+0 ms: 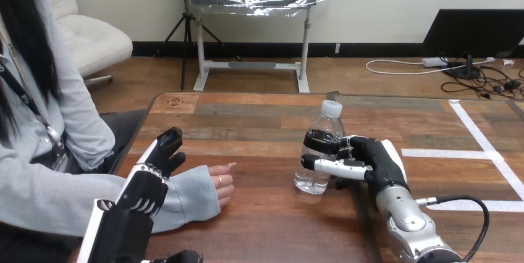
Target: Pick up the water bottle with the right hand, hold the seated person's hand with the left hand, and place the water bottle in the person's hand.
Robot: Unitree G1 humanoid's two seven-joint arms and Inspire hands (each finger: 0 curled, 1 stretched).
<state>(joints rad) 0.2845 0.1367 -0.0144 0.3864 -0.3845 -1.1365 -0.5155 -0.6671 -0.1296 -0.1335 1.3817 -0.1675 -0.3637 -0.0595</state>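
Observation:
A clear water bottle with a white cap and a dark label band stands upright on the wooden table, right of the middle. My right hand is shut on it from the right, its fingers and thumb wrapped round the bottle's middle. The person's hand rests on the table at the left, loosely curled, with the light sleeve reaching to the knuckles. My left hand is held in the air on the near side of that sleeve at the wrist, with fairly straight fingers that are not curled round it. About a hand's width of table separates the bottle from the person's hand.
White tape lines cross the table's right part. The person sits close against the table's left edge, their forearm reaching across it. Bare wood lies beyond the bottle up to the far edge.

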